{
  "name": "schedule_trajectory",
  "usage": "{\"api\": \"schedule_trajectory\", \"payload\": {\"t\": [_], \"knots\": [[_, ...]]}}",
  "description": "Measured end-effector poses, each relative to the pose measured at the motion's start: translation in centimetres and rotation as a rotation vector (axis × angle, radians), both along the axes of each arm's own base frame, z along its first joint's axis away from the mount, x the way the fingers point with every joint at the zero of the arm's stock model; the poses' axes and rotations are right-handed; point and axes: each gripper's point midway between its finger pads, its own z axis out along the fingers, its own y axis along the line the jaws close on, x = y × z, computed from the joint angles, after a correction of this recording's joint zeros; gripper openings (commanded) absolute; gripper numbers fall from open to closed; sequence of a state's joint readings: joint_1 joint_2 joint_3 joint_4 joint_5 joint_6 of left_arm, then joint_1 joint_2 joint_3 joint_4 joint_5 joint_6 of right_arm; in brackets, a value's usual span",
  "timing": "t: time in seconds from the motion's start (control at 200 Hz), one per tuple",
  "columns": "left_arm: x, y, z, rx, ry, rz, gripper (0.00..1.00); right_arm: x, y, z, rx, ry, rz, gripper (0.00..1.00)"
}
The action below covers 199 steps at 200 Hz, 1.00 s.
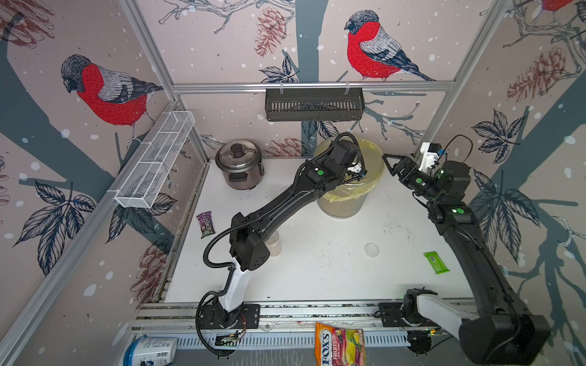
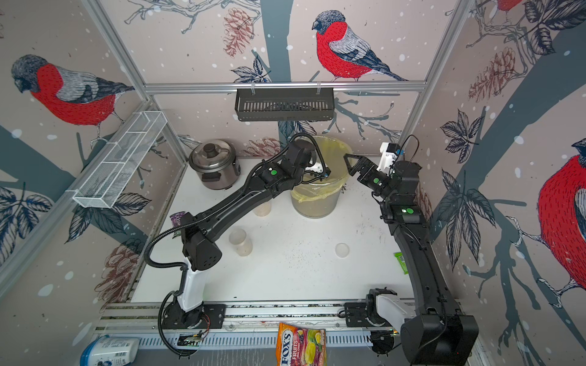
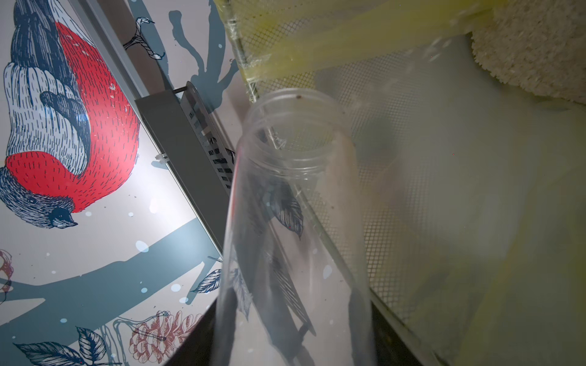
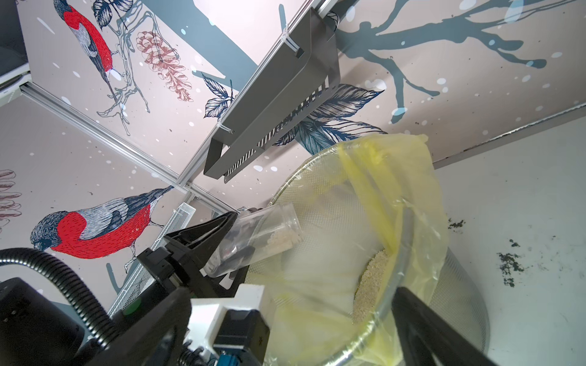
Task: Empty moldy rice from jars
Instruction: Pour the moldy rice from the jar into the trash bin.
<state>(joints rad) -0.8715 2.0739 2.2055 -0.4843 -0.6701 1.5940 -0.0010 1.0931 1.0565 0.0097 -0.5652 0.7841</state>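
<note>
A clear, lidless jar (image 3: 295, 221) is filling the left wrist view, its open mouth pointing into the bin (image 4: 459, 285). The left pincer (image 4: 236, 245) is pinching this jar near its base, one finger pressing on each side, and is holding it tilted over the bin's rim with the mouth inward. A little moldy rice (image 4: 282, 237) is sitting along the jar's lower side, close to the mouth. A larger rice heap (image 4: 371, 275) is lying inside the bin on the yellow bag (image 4: 396, 177) that is lining it.

The right pincer (image 1: 389, 164) is hanging just beside the bin, on the side away from the left arm, with its fingers spread wide and gripping nothing.

On the table (image 1: 317, 275), a second jar (image 2: 242, 244) is standing well apart from the bin, toward the arm bases, with pale grains showing at its bottom. A third jar (image 2: 262, 207) is standing near the bin, partly hidden behind the left arm. A clear lid (image 1: 371, 249) is lying flat, also well apart from the bin.
</note>
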Motion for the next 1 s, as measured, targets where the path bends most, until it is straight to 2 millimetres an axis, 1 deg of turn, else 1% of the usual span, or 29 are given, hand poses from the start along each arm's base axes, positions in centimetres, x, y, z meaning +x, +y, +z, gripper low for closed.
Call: {"api": "schedule_trajectory", "payload": {"t": [0.09,0.41,0.48,0.59,0.685,0.765,0.825,0.996], "knots": [[-0.2,-0.3,0.1,-0.025,0.007,-0.012,0.0,0.0,0.0,0.0,0.0,0.0,0.003,1.0],[-0.5,-0.3,-0.9,-0.018,0.038,-0.01,0.0,-0.1,0.2,0.2,0.004,-0.008,0.01,1.0],[-0.3,0.1,-1.0,-0.018,0.049,-0.001,0.0,-0.1,0.2,0.2,0.004,-0.011,0.011,1.0],[0.2,0.3,-0.7,-0.044,0.042,0.022,0.0,-0.2,0.2,0.1,0.004,-0.014,0.014,1.0],[0.0,-0.5,-1.1,-0.044,0.053,-0.001,0.0,-0.1,0.3,0.0,0.008,-0.01,0.02,1.0],[-0.4,-1.0,-0.9,-0.06,0.061,-0.018,0.0,-0.2,0.3,0.0,0.008,-0.012,0.025,1.0],[-0.3,-1.1,-0.8,-0.07,0.055,-0.015,0.0,-0.2,0.4,0.0,0.009,-0.015,0.027,1.0],[-0.1,-0.9,-1.8,-0.061,0.085,-0.016,0.0,-0.2,0.4,-0.1,0.012,-0.011,0.031,1.0]]}}
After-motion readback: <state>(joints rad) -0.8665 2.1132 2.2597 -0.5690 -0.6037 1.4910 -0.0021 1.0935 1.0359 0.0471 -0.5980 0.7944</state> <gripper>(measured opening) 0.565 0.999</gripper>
